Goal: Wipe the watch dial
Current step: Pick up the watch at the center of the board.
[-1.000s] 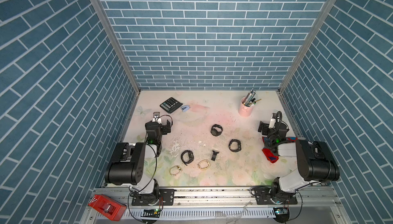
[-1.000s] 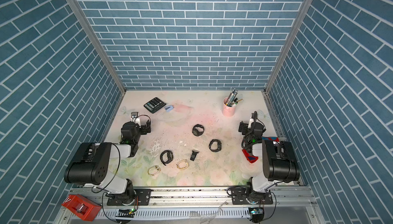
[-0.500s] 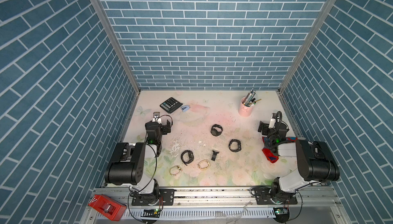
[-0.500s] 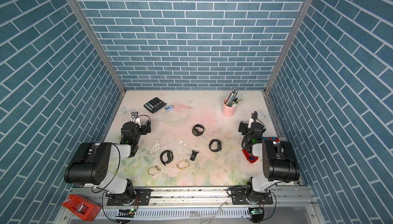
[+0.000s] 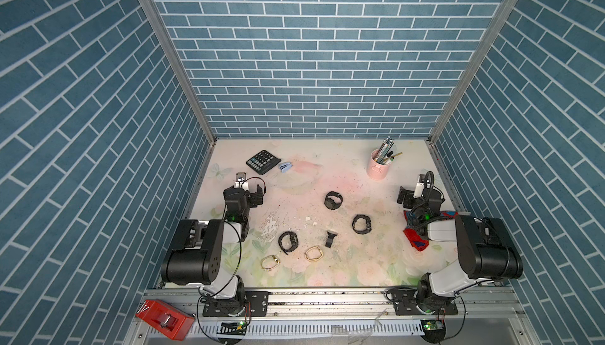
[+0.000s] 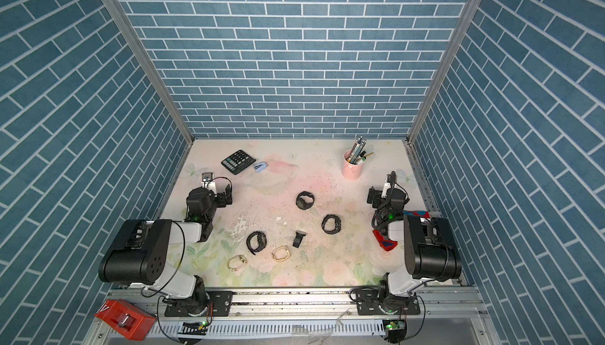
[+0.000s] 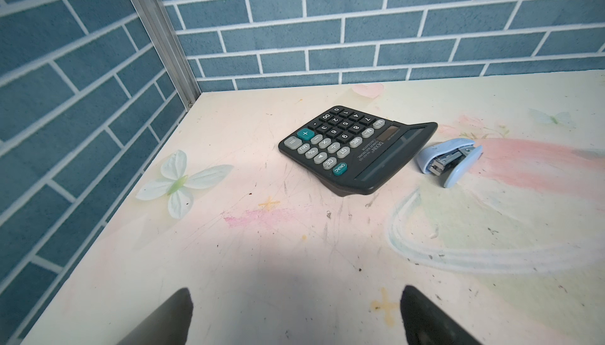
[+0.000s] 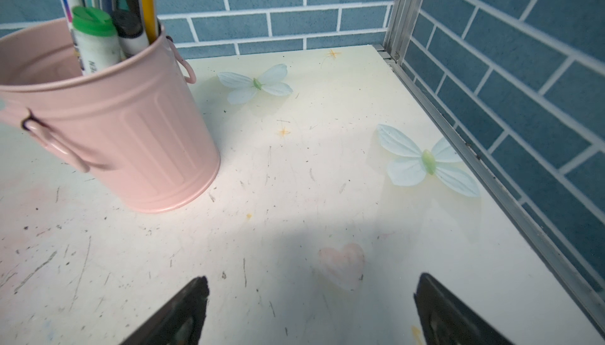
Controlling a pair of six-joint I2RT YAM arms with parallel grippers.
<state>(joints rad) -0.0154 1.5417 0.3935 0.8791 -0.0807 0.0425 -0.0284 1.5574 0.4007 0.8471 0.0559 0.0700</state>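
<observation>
Three black watches lie mid-table in both top views: one (image 5: 333, 200) farthest back, one (image 5: 362, 224) to the right, one (image 5: 288, 241) to the left. Two gold watches (image 5: 270, 263) (image 5: 314, 254) lie nearer the front, with a small black piece (image 5: 330, 239) just behind and to the right of them. A red and blue cloth (image 5: 416, 243) lies partly under the right arm. My left gripper (image 5: 249, 192) rests at the left side, open and empty (image 7: 294, 317), far from the watches. My right gripper (image 5: 413, 196) rests at the right side, also open and empty (image 8: 311, 307).
A black calculator (image 7: 357, 150) and a light blue stapler (image 7: 450, 160) lie ahead of the left gripper. A pink bucket (image 8: 131, 137) of pens stands close ahead of the right gripper. Brick walls enclose three sides. A red box (image 5: 163, 318) sits on the front rail.
</observation>
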